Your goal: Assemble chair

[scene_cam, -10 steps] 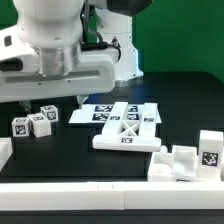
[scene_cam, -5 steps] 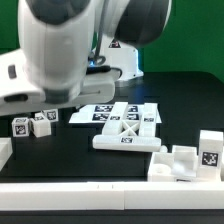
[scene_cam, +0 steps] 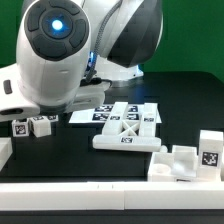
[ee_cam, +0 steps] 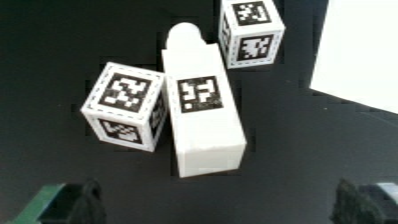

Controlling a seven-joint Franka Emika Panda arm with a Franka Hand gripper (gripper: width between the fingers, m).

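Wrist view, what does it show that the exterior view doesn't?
Only the wrist view: the gripper, open, its fingertips wide apart above a long tagged leg. Only the exterior view: the X-braced panel and the robot arm. Both: small tagged blocks on the black table, likely the same ones.

No words, numbers or brand names legible. Only black-and-white square code tags: on the chunky white plastic cube (ee_cam: 125, 105), the long white plastic leg (ee_cam: 201, 115) and a second white cube (ee_cam: 253, 30); also on the flat white X-braced panel (scene_cam: 128, 137), the thin white marker board (scene_cam: 146, 115) and the white block at the exterior view's right (scene_cam: 209, 152).
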